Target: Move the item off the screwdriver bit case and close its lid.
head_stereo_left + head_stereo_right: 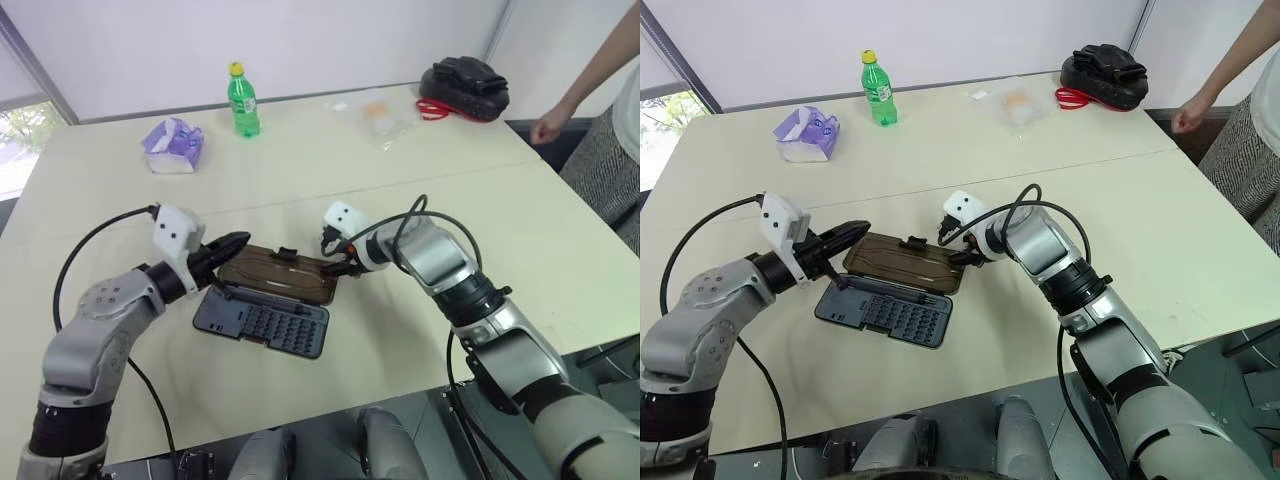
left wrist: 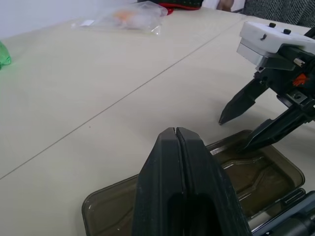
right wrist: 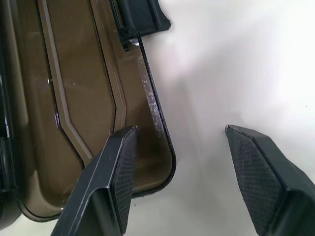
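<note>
Lying open on the tabletop [image 1: 480, 210], the screwdriver bit case [image 1: 262, 326] has nothing on it, so closing is the step in hand. The right end effector [image 3: 179, 162], released, straddles the lid [image 1: 280, 276] corner; next it must swing the lid over. The left end effector [image 2: 176, 147] hovers clenched, empty.

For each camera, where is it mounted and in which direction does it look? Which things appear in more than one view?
Left eye and right eye views: head stereo pair, looking forward and down on the table, both arms, the open screwdriver bit case.
Left wrist view: looks along the shut left gripper across the lid at the right gripper.
Right wrist view: looks down between the open right gripper's fingers at the lid's corner.
Shared: the lid, in all views.
</note>
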`<act>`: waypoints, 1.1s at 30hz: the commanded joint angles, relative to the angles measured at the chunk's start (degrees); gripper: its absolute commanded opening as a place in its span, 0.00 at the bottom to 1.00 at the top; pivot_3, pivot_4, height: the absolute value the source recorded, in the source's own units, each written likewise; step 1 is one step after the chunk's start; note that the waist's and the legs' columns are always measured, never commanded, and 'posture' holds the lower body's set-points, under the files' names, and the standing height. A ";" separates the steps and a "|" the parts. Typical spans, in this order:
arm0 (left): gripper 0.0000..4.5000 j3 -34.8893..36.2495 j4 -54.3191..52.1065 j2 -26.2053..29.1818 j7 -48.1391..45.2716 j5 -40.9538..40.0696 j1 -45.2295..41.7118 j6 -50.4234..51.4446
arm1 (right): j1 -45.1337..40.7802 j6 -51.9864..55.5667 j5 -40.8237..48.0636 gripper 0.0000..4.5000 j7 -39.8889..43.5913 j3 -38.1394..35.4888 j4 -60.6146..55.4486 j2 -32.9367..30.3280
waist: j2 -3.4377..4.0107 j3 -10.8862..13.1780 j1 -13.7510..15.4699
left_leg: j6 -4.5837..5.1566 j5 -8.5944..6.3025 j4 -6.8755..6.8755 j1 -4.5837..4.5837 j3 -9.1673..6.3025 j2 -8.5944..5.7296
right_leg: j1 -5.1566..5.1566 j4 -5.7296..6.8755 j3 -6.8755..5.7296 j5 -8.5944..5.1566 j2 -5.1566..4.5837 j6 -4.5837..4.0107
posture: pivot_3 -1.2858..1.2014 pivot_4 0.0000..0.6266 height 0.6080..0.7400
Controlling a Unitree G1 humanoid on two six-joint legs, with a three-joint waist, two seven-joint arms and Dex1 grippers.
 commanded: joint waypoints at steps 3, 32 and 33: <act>0.00 0.55 -2.11 -0.06 0.11 -0.22 0.27 -0.80 | 0.18 -1.32 0.08 0.24 -0.22 0.59 0.49 -0.92 | -0.01 -0.01 0.01 | 0.00 0.00 0.00 0.00 0.00 0.00 | 0.01 0.00 0.00 0.00 0.00 0.00 | 0.52 0.24 1.00; 0.00 0.91 -1.90 -0.75 0.97 0.40 0.48 -1.94 | -2.94 -48.65 -10.04 0.00 19.59 13.48 7.61 -11.44 | -0.06 -0.04 0.33 | 0.00 0.00 0.05 0.06 0.00 -0.02 | 0.11 -0.05 -0.03 0.00 0.00 0.00 | 0.52 0.24 1.00; 0.00 0.89 -1.94 -0.80 1.03 0.39 0.50 -1.95 | -2.98 -51.44 -10.69 0.00 19.97 13.39 8.26 -11.76 | -0.06 -0.04 0.39 | 0.00 0.00 0.06 0.06 0.00 -0.02 | 0.11 -0.04 -0.03 0.00 0.00 0.00 | 0.52 0.24 1.00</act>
